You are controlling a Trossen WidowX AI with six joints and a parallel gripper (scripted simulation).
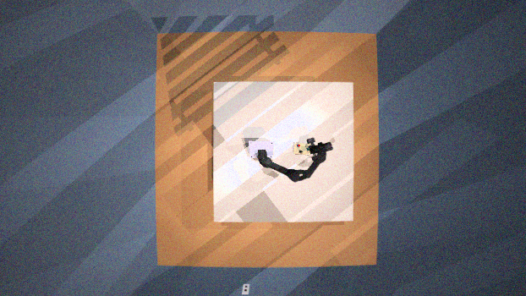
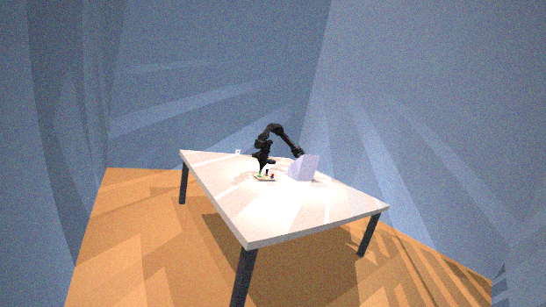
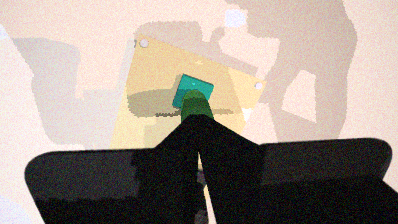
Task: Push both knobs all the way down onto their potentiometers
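Note:
The cream circuit board [image 1: 295, 152] [image 2: 269, 179] [image 3: 155, 65] stands on the table. A green knob [image 2: 260, 173] [image 3: 195, 103] is above a teal potentiometer [image 3: 201, 86] near one end of the board. My gripper [image 2: 261, 169] [image 3: 196, 122] is shut with nothing between its fingers. Its tips are over the green knob and look close to or touching its top; they hide part of it. A black knob [image 2: 267, 171] and a red knob [image 2: 272, 175] [image 1: 298, 145] stand farther along the board. How far down the knobs sit is too small or hidden to tell.
The arm [image 1: 296, 175] [image 2: 275, 128] curves from a pale block [image 1: 265, 145] [image 2: 308, 169] on the white table [image 1: 321, 199] [image 2: 246, 219]. Screw heads [image 3: 144, 43] [image 3: 258, 86] show at the board's corners. Shadows cross the board and table.

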